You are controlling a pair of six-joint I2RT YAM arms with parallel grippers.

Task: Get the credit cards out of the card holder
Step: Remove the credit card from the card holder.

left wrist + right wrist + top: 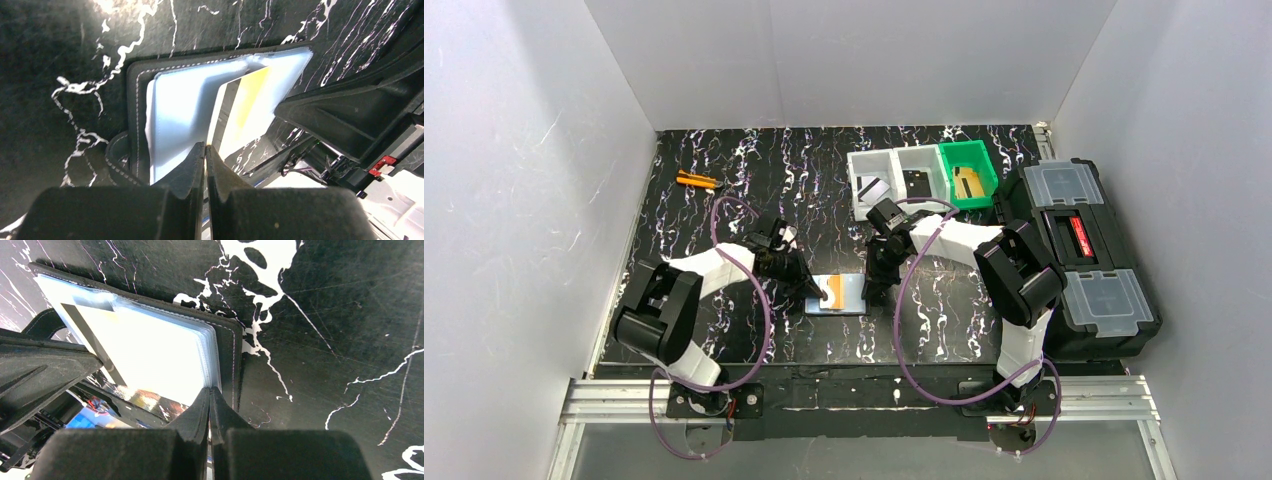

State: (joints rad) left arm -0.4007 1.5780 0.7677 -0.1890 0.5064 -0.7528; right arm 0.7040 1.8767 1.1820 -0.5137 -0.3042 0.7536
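While the card holder [850, 297] lies open and flat on the black marbled table [724, 210], between the two arms, one credit card [831, 291] with a yellow-orange face and a dark stripe lies slanted across its glossy blue-grey inside, one end under a clear sleeve; the left gripper [808, 284] is at the holder's left edge, fingers [192, 165] pressed together with the card's near corner pinched at their tips; the right gripper [870, 288] is at the holder's right edge, fingers [200, 407] drawn together on the stitched black rim and the stack of clear sleeves; a second card [874, 188], grey with a dark stripe, rests in a white bin [856, 175] at the far right, near a green bin [990, 170] and a black toolbox [1079, 250].
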